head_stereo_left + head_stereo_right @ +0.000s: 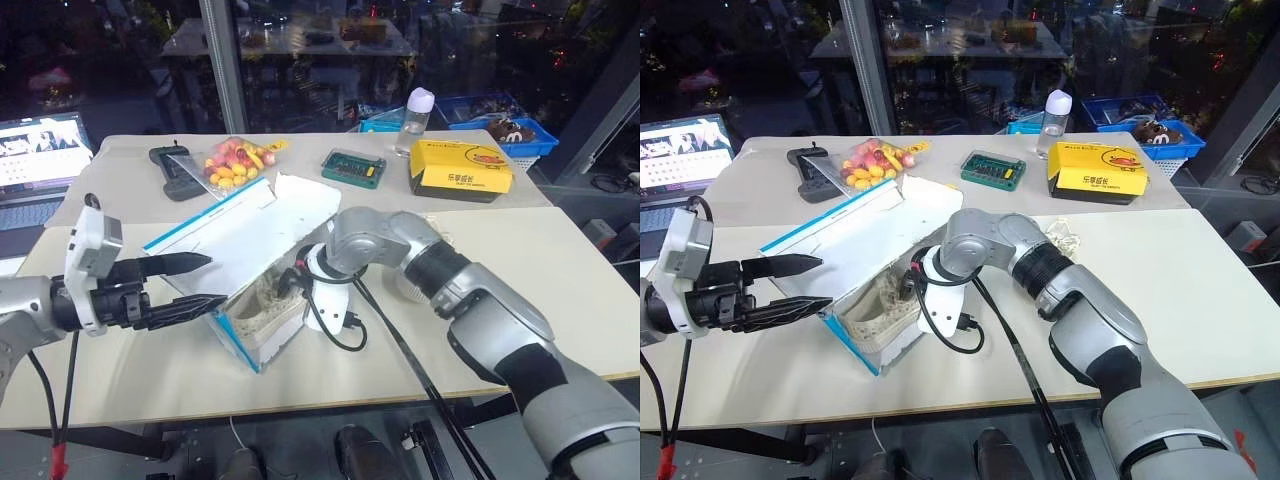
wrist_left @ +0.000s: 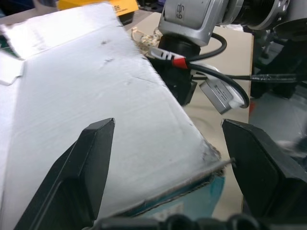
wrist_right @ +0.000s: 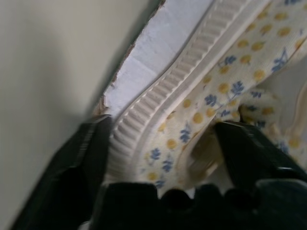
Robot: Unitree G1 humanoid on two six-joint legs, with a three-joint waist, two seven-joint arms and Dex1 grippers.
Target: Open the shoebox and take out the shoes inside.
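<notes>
**Box open, right hand reaching onto a shoe**

The shoebox (image 1: 262,300) sits at the lower centre of the frame on the counter (image 1: 560,260), its lid swung up and back so the white underside faces the camera. Inside the near end lies one shoe (image 1: 258,312), cream-coloured against the white lining; the right wrist view shows one ribbed pale sole and a lining printed with small yellow and blue flowers.

The right hand (image 1: 292,281) dips into the box from the right, and in its own wrist view the two black fingers stand on either side of a shoe's sole edge, still with some gap; whether they already press on it I cannot tell. The left hand (image 1: 192,282) hangs at the lower left with its fingers spread wide, straddling the free edge of the raised lid without visibly pinching it.

By my reading the opening step is done and the taking-out is under way. The next move calls for closing firmly on the shoe's rim, then lifting straight up so it clears the box wall and the lid.
</notes>
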